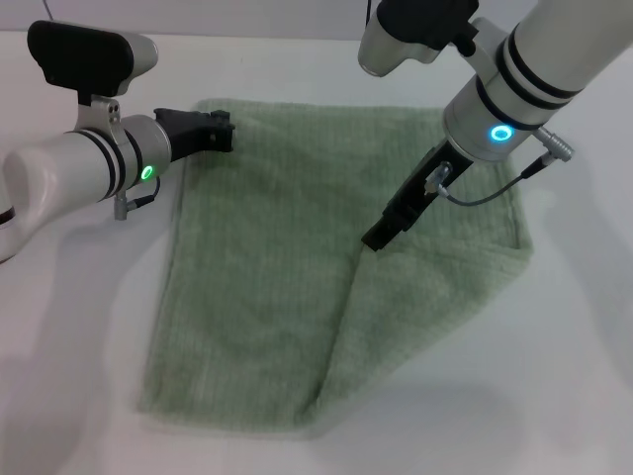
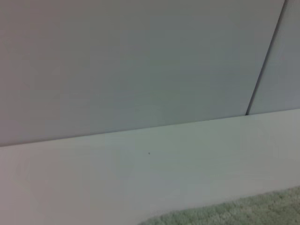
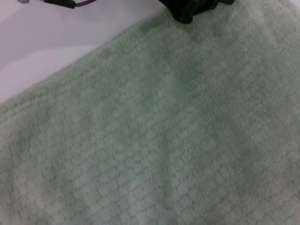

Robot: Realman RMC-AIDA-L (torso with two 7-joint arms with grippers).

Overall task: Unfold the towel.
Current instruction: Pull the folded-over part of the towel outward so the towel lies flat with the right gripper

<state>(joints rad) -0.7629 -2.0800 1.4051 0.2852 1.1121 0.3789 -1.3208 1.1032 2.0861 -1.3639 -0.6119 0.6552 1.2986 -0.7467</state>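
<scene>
1. Lying on the white table (image 1: 584,396), the towel (image 1: 257,297) has its right part folded over, and the flap edge runs diagonally.
2. The right gripper (image 1: 379,237) touches this flap edge; I cannot tell if its jaws are closed.
3. The left gripper (image 1: 220,131) rests at the far left corner; its jaws are also unclear.
4. Risk, in my judgement: a shallow grip may slip off, or catch both layers and drag the whole cloth.

White tabletop (image 1: 574,376), smooth and matte, pale grey wall panels (image 2: 131,65) rising behind its far edge, thin dark vertical seam (image 2: 265,61) between two panels
</scene>
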